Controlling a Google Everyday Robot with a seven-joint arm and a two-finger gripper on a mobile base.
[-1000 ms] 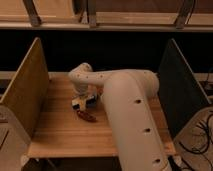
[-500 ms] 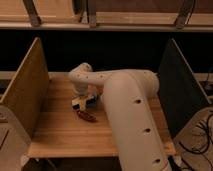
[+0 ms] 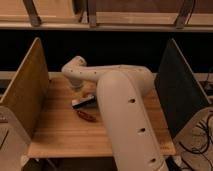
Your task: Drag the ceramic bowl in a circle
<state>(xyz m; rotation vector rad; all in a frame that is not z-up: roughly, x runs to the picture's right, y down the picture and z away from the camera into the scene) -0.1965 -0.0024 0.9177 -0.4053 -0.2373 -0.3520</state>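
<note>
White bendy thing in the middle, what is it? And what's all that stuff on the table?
That is a robot's arm. There is only one picture now, from a camera looking down on a wooden table, with a tan board on one side and a dark board on the other. The arm bends and reaches down to the table. At its end is the tool, the pale part it grabs with. It sits low over the table, looks open, and holds nothing I can see. Just in front lies a small dark red object. I cannot see the bowl; the arm may hide it.
</note>
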